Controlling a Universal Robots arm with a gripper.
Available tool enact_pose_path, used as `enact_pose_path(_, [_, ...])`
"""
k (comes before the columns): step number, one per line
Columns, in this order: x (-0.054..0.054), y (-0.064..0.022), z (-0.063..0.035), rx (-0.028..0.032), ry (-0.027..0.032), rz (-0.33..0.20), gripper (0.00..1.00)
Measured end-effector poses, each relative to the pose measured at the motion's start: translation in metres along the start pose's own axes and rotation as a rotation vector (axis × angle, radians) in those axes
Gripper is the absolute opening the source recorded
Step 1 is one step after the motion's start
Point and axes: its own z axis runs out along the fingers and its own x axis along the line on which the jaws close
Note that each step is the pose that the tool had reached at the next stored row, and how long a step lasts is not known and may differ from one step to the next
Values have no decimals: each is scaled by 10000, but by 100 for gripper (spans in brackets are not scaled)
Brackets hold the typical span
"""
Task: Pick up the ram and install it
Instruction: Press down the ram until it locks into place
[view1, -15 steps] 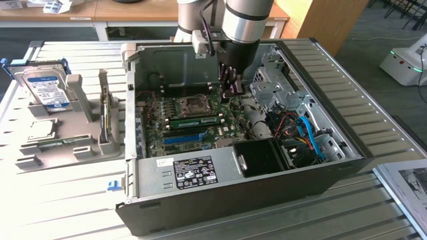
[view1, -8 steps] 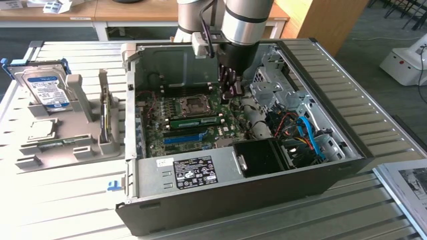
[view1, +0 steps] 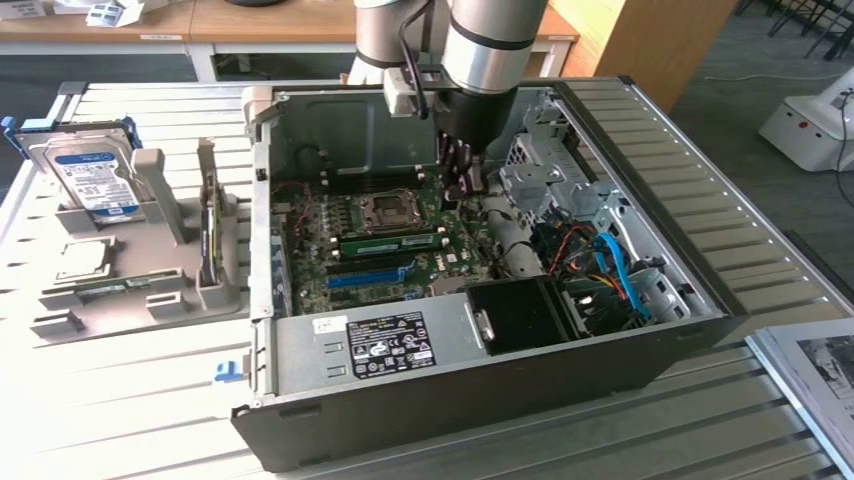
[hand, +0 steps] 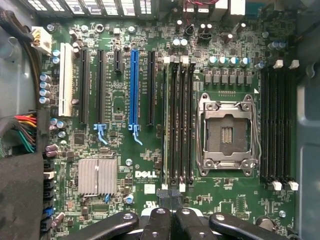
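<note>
While the arm reaches down into the open computer case (view1: 441, 425) on the slatted table (view1: 727, 200), the gripper (view1: 465, 190) hangs over the motherboard (hand: 120, 107) with its two fingers pressed together and nothing visibly between them. In the wrist view the gripper (hand: 169, 199) shows its tips just past one end of the group of black memory slots, close to the white latches there; whether the tips touch anything cannot be told.

The ram (view1: 391, 241) is not in the gripper. It stands on its long edge in one of those slots, beside the processor socket (view1: 387, 208), and the gripper is near the end of it toward the exterior view's right. From the wrist camera the ram (hand: 165, 125) is seen edge-on as a thin pale green line in the slot of that group farthest from the processor socket (hand: 227, 132). The other slots next to it look dark.

A bright blue slot (hand: 134, 87) lies further across the board from the ram, and a ribbed metal heat sink (hand: 96, 176) sits near its latch end.

Outside the case, toward the exterior view's left, a grey holder (view1: 134, 290) carries a hard drive (view1: 94, 175) standing upright.
</note>
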Motion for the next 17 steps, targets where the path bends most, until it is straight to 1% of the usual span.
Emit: enact_pose_path(17, [2,-2,76,0,0,0,10])
